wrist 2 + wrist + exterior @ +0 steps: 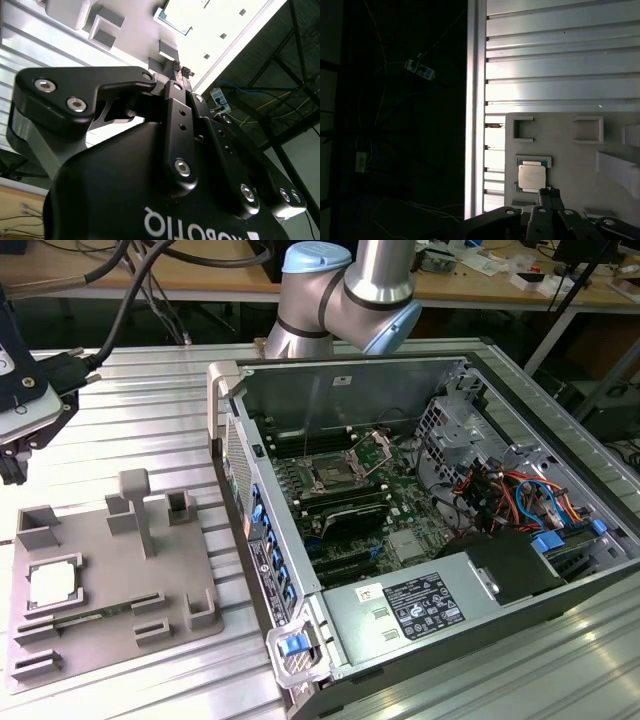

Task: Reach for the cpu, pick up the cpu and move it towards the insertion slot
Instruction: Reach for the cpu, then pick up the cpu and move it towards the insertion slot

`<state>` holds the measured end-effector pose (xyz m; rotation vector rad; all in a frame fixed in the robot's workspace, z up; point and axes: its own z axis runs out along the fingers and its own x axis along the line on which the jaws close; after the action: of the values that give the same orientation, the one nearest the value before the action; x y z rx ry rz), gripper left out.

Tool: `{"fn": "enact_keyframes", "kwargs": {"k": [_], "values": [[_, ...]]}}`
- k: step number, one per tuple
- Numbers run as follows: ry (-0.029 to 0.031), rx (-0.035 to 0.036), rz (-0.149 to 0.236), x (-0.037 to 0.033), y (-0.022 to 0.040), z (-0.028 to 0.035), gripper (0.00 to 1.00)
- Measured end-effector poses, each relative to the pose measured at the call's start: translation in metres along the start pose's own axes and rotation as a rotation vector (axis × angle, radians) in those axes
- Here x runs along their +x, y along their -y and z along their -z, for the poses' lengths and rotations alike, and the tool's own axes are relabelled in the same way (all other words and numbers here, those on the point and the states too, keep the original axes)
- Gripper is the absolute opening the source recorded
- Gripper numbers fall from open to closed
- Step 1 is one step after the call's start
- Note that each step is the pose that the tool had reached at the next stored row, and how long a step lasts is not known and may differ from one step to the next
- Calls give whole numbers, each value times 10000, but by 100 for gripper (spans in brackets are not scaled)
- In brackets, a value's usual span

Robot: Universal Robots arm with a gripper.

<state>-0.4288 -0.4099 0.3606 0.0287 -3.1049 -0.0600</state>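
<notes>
upside-down white lettering on gripper point(181, 68) body, small-print black label point(422, 605) on power supply point(352, 628)

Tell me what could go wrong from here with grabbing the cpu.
1. The cpu lies in a framed recess of the grey tray, so the gripper may catch the frame.
2. Its fingers look shut; descending like that could press on the chip's top.
3. The insertion slot sits deep inside the open computer case, past its side wall, which a carried cpu could clip.
</notes>
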Motion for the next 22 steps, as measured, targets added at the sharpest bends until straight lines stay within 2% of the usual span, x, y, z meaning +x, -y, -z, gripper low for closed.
{"fn": "enact_keyframes", "kwargs": {"k": [9,14,22], "values": [[-12,1,-1,66,-1,-3,11],[-14,0,-1,165,-3,-10,11],[-14,1,-1,170,-3,-10,11]]}}
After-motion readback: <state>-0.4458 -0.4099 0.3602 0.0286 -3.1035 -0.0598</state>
